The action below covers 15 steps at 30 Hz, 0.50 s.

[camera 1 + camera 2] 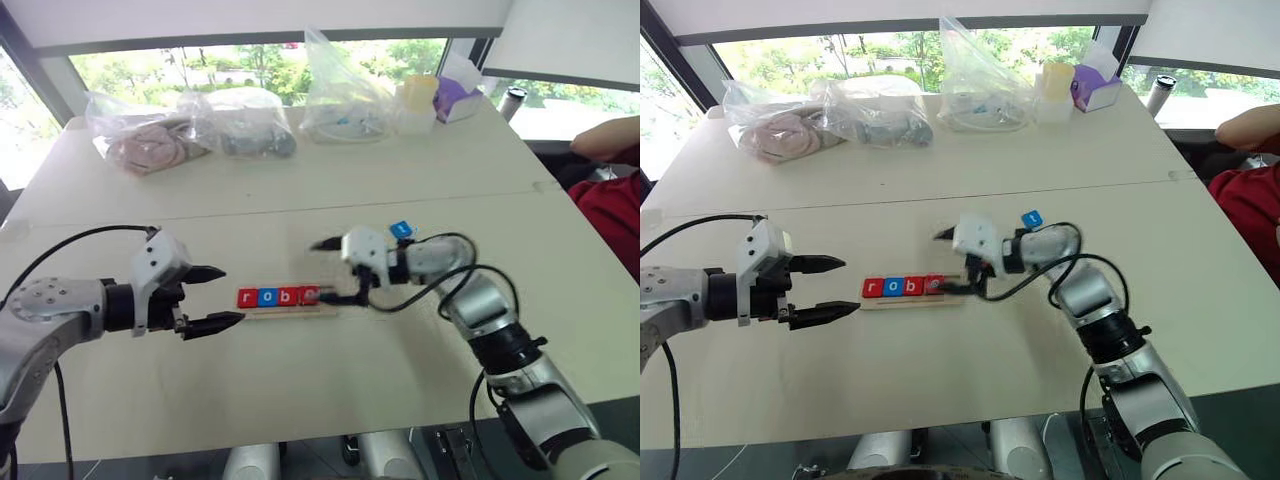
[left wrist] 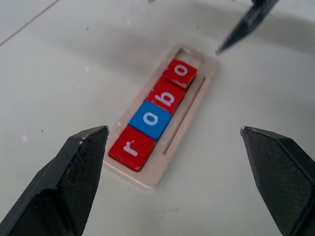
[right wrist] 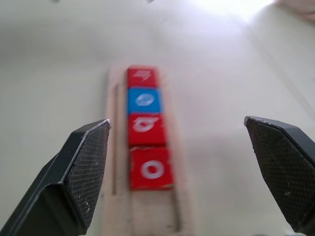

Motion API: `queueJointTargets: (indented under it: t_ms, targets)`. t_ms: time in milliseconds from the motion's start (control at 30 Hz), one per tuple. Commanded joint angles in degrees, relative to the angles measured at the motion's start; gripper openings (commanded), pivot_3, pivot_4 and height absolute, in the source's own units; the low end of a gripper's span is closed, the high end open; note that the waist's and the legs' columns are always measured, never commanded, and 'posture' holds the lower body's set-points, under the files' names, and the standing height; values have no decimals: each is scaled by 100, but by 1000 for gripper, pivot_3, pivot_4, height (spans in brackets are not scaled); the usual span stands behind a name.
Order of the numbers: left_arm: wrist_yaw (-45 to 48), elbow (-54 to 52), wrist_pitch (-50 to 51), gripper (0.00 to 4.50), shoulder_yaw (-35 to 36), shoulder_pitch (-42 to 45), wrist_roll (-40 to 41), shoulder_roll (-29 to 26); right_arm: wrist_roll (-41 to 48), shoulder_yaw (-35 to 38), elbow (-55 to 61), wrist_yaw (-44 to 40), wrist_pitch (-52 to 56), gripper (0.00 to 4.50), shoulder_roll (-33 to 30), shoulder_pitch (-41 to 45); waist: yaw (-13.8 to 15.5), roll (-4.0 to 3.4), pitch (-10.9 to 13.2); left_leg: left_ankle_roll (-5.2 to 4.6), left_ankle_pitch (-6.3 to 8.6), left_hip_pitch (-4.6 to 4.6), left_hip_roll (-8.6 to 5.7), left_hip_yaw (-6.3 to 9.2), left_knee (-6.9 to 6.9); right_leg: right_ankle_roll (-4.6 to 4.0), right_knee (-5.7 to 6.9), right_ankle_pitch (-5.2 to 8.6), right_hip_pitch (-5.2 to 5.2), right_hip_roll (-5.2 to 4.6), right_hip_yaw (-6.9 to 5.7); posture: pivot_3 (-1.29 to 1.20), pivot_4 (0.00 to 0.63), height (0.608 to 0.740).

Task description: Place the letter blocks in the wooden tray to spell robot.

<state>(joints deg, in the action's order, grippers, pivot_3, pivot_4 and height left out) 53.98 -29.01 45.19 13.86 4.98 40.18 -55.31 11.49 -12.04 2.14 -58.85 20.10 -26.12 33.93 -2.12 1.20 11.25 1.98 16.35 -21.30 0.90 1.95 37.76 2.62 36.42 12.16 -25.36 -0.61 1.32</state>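
The wooden tray lies mid-counter with four letter blocks seated in its slot, reading r, o, b, o: red, blue, red, red. Its last space, at the robot's right end, is bare. The blue t block sits on the counter behind the right arm. The right gripper hovers over the tray's right end, jaws wide and holding nothing. The left gripper hangs just left of the tray, jaws wide too.

Red, blue, red, red letter blocks, white-lettered
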Motion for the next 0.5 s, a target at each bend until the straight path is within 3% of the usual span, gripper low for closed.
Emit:
queueJointTargets:
  t_ms: [33, 200, 500]
  targets:
    - [-384, -96, 204, 4500, 226, 557, 559, 335, 210, 921, 348, 1128, 1292, 4477, -30, 80, 15, 1, -1, 0, 0, -2, 0, 1, 7, -1, 0, 0, 1, 1, 0, 0, 150, 740]
    - [-972, -95, 469, 4500, 79, 1240, 1012, 939, -82, 1425, 393, 2656, 2543, 4477, 228, -109, -6, 3, -2, 0, 0, -4, -5, -2, 20, 13, 0, -17, 5, 1, 5, 0, 150, 740]
    - [-1071, 220, 182, 4500, -366, 1501, 615, 1180, -921, 1010, -620, 3747, 1709, 4477, 419, -325, -49, 2, -3, -1, 0, -4, -4, -8, 19, 16, 1, -17, 1, 7, 11, 0, 150, 740]
